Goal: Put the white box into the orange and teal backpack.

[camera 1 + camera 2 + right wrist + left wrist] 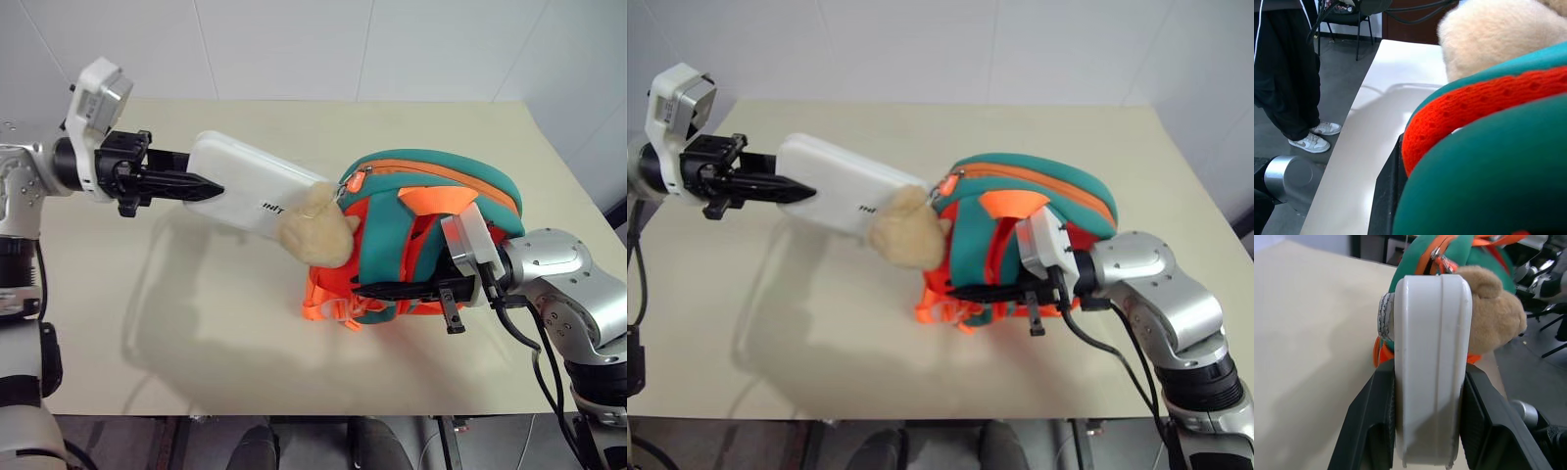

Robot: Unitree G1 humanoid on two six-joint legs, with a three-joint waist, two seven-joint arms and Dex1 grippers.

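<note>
Pinching the white box [250, 184] by one short end, the left gripper [201, 184] has its two black fingers [1374, 431] pressed flat against the two broad faces of the case, one on each side, so the jaws stand only as far apart as the box is thick. The box is clear of the table [196, 333], carried in the air. Its long axis runs straight out from between the jaws, in line with the fingers, and its free end points toward the orange and teal backpack [431, 211]. That far end reaches the tan plush toy [315, 230] hanging at the backpack's zipper side; the toy overlaps the box's far corner, and in the left wrist view it sits just beside one broad face. Small dark lettering shows on the box's upper face near the toy.

The right gripper [407, 291] lies low against the backpack's strap side, its fingers drawn nearly together on an orange and teal strap [1474, 112] which passes between them. The backpack stands on the table beyond those jaws, with the toy on its far side from them. A person's legs and shoes [1312, 139] stand on the floor past the table edge.
</note>
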